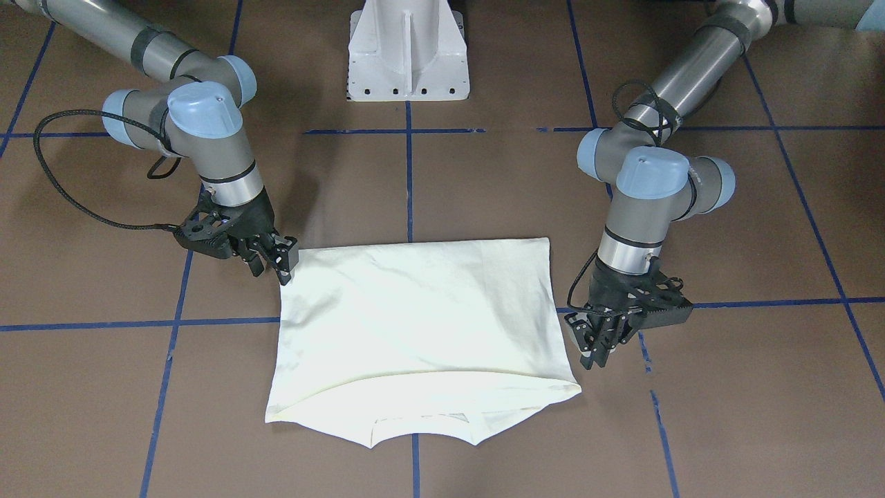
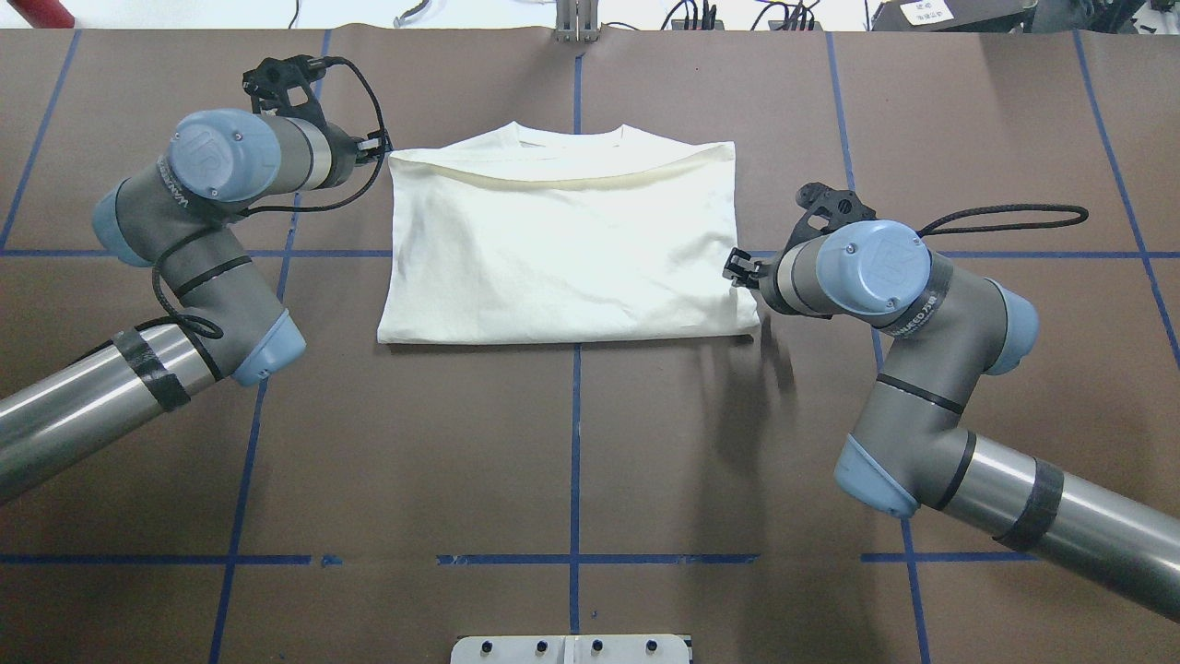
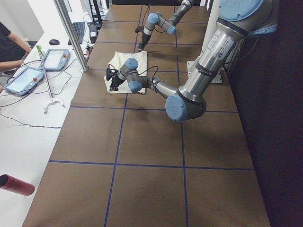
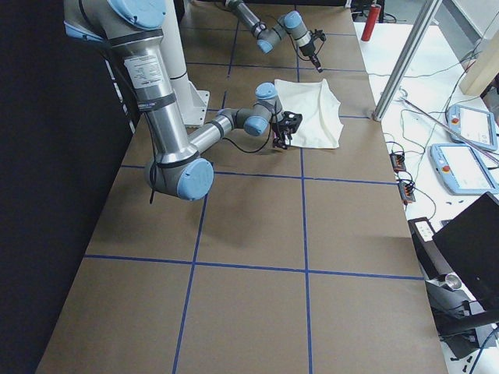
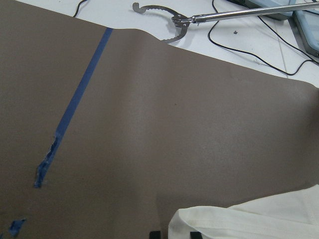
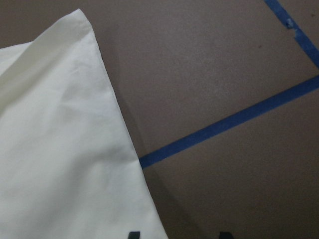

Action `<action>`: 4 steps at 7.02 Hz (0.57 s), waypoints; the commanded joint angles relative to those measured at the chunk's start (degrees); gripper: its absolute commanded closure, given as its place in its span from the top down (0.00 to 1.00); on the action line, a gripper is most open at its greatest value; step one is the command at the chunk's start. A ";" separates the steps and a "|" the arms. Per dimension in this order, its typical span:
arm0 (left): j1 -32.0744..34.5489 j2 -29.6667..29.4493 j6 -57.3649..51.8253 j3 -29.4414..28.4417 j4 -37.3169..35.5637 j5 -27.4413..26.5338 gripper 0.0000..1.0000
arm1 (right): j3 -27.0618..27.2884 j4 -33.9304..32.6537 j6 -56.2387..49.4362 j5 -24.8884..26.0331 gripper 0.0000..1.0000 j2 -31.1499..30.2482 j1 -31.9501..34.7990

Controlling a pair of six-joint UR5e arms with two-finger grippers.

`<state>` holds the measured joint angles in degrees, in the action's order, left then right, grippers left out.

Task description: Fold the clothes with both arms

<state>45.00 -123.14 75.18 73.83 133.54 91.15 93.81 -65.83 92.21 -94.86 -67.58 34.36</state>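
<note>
Shirt (image 1: 415, 318) on brown blue-taped table (image 1: 484, 187)

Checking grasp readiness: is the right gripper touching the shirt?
Cannot tell. Right wrist view shows the right gripper straddling the shirt edge, but no plain contact or gap.

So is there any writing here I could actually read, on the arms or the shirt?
"UR": on the left arm and on the right arm.
Label strip on the right arm's grey wrist, and a like one on the left arm: too blurred to read surely.
Paper note in the overhead view's top right corner: too small.
Shirt: no print shows.
</note>
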 commanded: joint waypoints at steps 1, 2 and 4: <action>0.00 0.00 0.05 0.00 -0.04 0.00 0.32 | 1.10 0.00 0.07 0.20 0.57 -0.36 -1.40; 0.00 0.00 0.06 0.00 -0.04 0.00 0.32 | 2.24 0.08 2.16 0.20 0.01 -1.58 -1.75; -0.09 0.00 0.06 -0.09 -0.04 0.00 0.33 | 2.34 0.26 2.44 1.25 0.00 -1.86 -3.59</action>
<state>44.97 -123.14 75.23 73.77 133.51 91.14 95.93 -65.63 94.31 -94.37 -69.17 31.83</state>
